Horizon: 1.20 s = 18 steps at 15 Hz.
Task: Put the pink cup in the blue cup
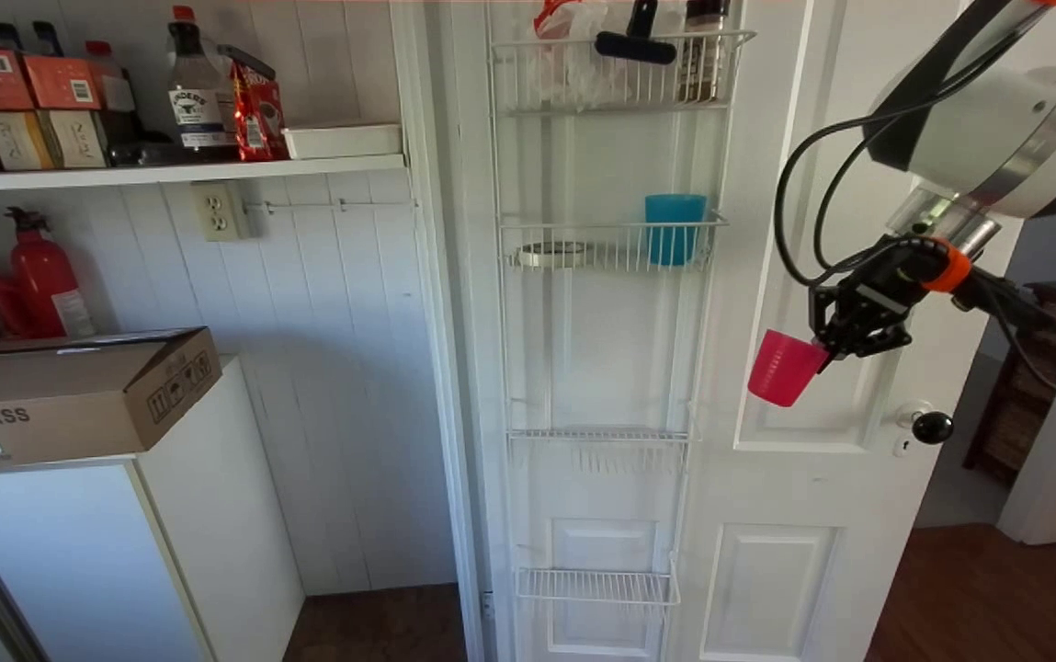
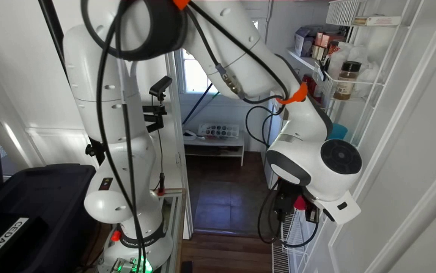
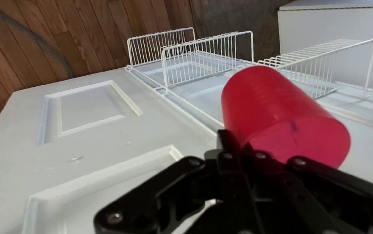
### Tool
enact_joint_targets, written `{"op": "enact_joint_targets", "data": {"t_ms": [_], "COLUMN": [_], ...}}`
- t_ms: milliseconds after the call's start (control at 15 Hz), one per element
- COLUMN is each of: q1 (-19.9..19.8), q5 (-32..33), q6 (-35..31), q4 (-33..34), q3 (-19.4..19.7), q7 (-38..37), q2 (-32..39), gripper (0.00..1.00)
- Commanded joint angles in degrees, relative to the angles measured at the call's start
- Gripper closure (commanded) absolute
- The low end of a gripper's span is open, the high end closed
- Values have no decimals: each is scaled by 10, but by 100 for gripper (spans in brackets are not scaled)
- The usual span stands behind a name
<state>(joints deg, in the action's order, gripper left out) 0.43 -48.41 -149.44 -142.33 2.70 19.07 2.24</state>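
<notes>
My gripper [image 1: 825,353] is shut on the wall of the pink cup [image 1: 782,370], which hangs tilted in the air in front of the white door. In the wrist view the fingers [image 3: 238,148] pinch the rim of the pink cup [image 3: 270,100], one inside and one outside. The pink cup [image 2: 299,203] shows only partly in an exterior view, behind the wrist. The blue cup [image 1: 675,221] stands upright at the right end of a wire shelf, higher than the pink cup and to its left. The blue cup [image 2: 338,131] is partly hidden by the arm elsewhere and out of the wrist view.
The blue cup's wire shelf [image 1: 619,226] also holds a round lid-like item [image 1: 552,255]. The shelf above holds a bag, a black-handled item [image 1: 635,48] and a jar [image 1: 702,55]. Lower wire shelves [image 1: 597,436] hang on the door. A door knob [image 1: 933,428] sticks out below the gripper.
</notes>
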Motion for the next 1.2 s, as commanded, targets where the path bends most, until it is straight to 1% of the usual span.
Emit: {"op": "enact_joint_targets", "data": {"t_ms": [0,133,200,333,533,600,933,1133], "q1": [-24,-33,-23,-27,-27,-27,-32,-26], "q5": [116,150,113,131,134,134,190,204], "q6": [71,113,77,102,106,106,132,163], "q4": [-28,-17,-3,-3,-6,-7,30,60], "q3": [12,18,15,21,22,22,26,29], "q7": [-96,-124,-89,-105,-107,-107,-83,-70], "q2": [-97,-125,-78,-104,-111,-111,-138,-152], "gripper": [99,99,96,96,96,99,99,99]}}
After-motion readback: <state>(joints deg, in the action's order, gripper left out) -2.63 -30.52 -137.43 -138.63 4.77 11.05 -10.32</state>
